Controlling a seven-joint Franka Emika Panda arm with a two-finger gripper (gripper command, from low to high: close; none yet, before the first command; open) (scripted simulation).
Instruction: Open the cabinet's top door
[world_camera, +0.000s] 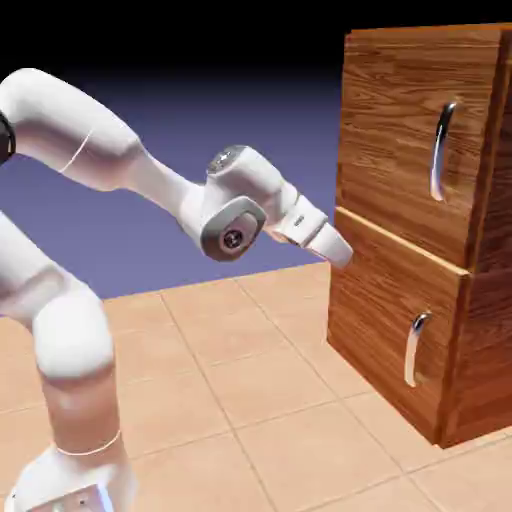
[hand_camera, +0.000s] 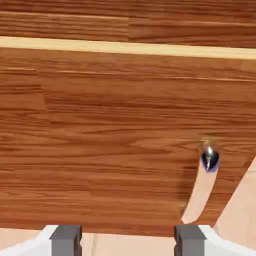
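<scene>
Your white robot arm rises from the lower left of the exterior view and bends across the middle of the frame toward the right. Its hand (world_camera: 338, 248) sits just left of centre-right, level with the seam between the two doors, close to the cabinet's front left edge; you cannot tell from this view whether it touches the wood.

The cabinet (world_camera: 495, 250), a tall reddish-brown wood-grain box, fills the right side of the frame and stands on the tan tiled floor (world_camera: 230, 400). The top door (world_camera: 390, 140) takes up the upper right, closed flush, with its long curved silver handle (world_camera: 441, 150) near the door's right edge, well apart from your hand. The lower door (world_camera: 385, 320) sits beneath it, with a shorter silver handle (world_camera: 416, 348).

In the hand view, wood grain fills nearly the whole frame, crossed by a pale strip near the top. The two grey fingertips (hand_camera: 65, 239) show at the bottom edge, spread wide with nothing between them: your hand is released. A small silver handle end (hand_camera: 209, 157) shows right of centre.
</scene>
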